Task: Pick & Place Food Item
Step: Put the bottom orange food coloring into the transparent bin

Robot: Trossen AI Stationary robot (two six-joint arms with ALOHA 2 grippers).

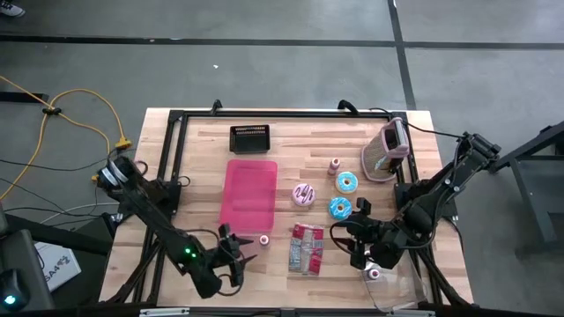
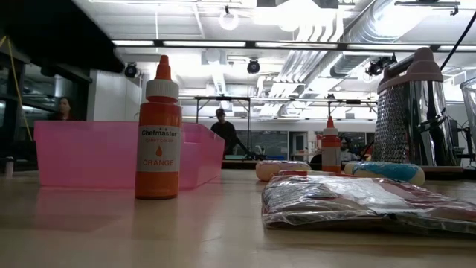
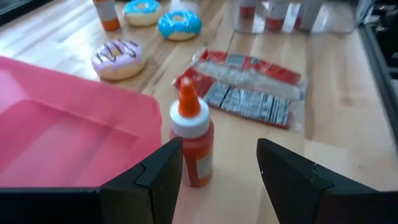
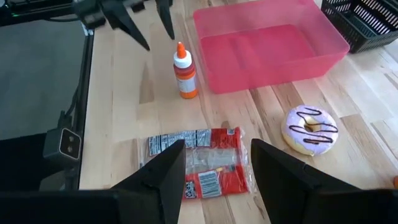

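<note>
An orange colouring bottle (image 1: 263,239) with a white cap stands upright on the wood table beside the pink tray (image 1: 249,195). My left gripper (image 3: 221,171) is open, low and a short way from the bottle (image 3: 193,140), which stands ahead of its fingers untouched. A flat red-and-silver snack packet (image 1: 307,248) lies near the front. My right gripper (image 4: 217,171) hovers open beside the packet (image 4: 198,163). A pink chocolate-striped donut (image 1: 304,195) and two blue donuts (image 1: 345,182) (image 1: 339,208) lie right of the tray.
A black basket (image 1: 248,138) sits at the far edge, a metal grater (image 1: 388,150) at far right, and a small bottle (image 1: 335,165) beside the donuts. A clear container (image 1: 392,286) holding bottles stands at the near right corner. People stand in the room behind (image 2: 222,126).
</note>
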